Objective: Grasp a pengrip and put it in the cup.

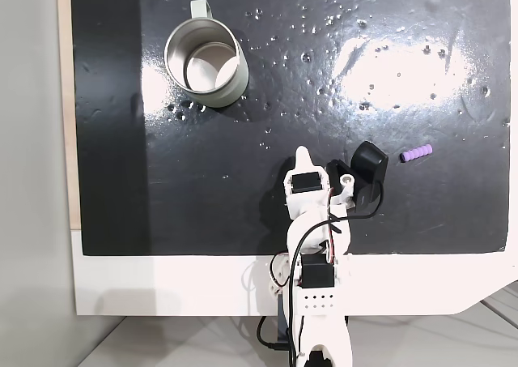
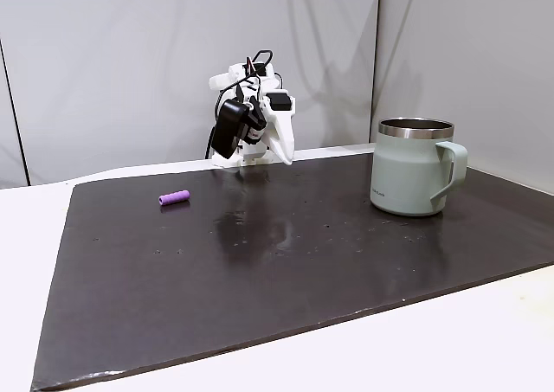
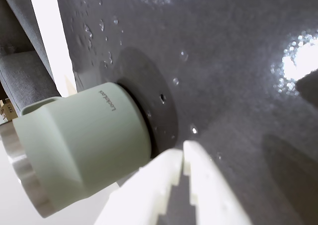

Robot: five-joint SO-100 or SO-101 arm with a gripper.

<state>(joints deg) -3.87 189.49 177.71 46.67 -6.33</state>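
On the dark mat (image 1: 243, 213), toward the right edge in the top-down fixed view, lies the pengrip (image 1: 417, 152) — a tiny purple ribbed tube on its side, nothing touching it. The side-on fixed view has it (image 2: 174, 198) at the left, w/ the arm behind it and further right. The cup (image 1: 206, 63) sits well apart, far-left in the top-down view, upright, handle pointing to the far side.

The gripper (image 3: 185, 158) hangs above the mat near the arm's base; the wrist view shows its white fingers (image 3: 208, 190) pressed together at the tips, closed on nothing. It aims toward the cup (image 3: 79, 150), not the tube.

Handling, as a guess: the pengrip looks soft and v. light, so it should squash a little under the fingers, not slip out; the ribs should give some bite. Being round, it may roll if nudged from one side. Best hold is prob. across the middle of its length, fingers either side of the tube, closing gently.

Materials: the mat is glossy black, w/ bright glare patches and scattered specks or droplets — can't tell which. The cup is pale grey-green, matt outside, w/ a shiny metal rim and inside, a small loop handle and small lettering on the wall. White board lies under the mat.
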